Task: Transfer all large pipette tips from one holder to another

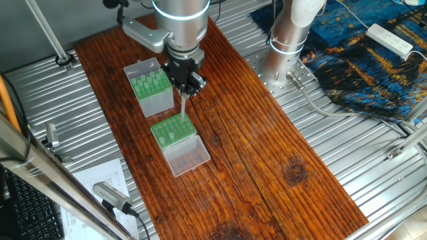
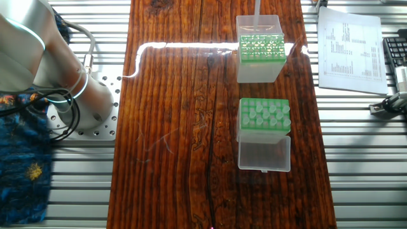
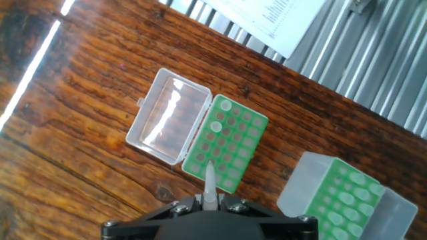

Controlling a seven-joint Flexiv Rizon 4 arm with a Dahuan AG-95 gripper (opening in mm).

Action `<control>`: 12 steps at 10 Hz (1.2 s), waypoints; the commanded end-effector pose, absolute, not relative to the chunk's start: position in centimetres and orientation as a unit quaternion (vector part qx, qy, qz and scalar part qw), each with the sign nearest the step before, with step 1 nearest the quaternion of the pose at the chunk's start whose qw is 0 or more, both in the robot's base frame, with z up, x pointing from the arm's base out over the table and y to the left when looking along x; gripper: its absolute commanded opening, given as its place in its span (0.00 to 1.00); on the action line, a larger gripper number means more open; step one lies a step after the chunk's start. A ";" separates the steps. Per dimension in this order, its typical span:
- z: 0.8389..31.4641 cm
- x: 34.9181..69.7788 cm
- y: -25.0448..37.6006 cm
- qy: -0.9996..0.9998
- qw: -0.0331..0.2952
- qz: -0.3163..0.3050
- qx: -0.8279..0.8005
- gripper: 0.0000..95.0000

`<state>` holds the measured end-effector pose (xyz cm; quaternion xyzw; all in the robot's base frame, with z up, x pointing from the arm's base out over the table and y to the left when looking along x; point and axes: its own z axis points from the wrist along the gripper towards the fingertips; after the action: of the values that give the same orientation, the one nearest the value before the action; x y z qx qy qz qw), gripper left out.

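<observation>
The gripper (image 1: 185, 85) hangs above the wooden table (image 1: 267, 133), its fingers closed on one tip (image 1: 183, 107) that points down toward the rack (image 1: 173, 130). In the hand view the tip (image 3: 210, 181) projects from between the closed fingers and lies over the near edge of the rack (image 3: 227, 143).

**Step in hand.** Judged from the layout, this is the carry-and-insert step: a tip is held above the rack and not yet seated. Two tips (image 3: 221, 115) stand in holes along the rack's lid-side edge in the hand view; the other holes look empty. The box (image 1: 152, 87) holds many tips, so most of the transfer remains.

**Next move.** The tip must be centred over a free hole, kept upright, then lowered straight in. The holes are closely spaced, so a small lateral error would likely land the tip on the plate between them.

**Edges and open room.**
- The lid (image 1: 187, 155) lies open and flat on the side of the rack away from the box, clear of the descent path.
- Box and rack sit near each other but apart, so the path between them is short.
- The table right of the rack is bare wood, with ample room.
- The box stands about as tall as the rack; travel back needs height over its top plate.
</observation>
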<state>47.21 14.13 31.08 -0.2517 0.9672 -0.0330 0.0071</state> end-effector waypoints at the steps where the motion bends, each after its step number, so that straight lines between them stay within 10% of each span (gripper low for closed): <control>1: 30.7 47.3 14.2 0.966 0.015 -0.034 -0.257 0.00; 12: 28.6 48.1 14.4 0.964 0.023 -0.035 -0.263 0.00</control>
<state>48.35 14.59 28.59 -0.2640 0.9636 -0.0348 0.0219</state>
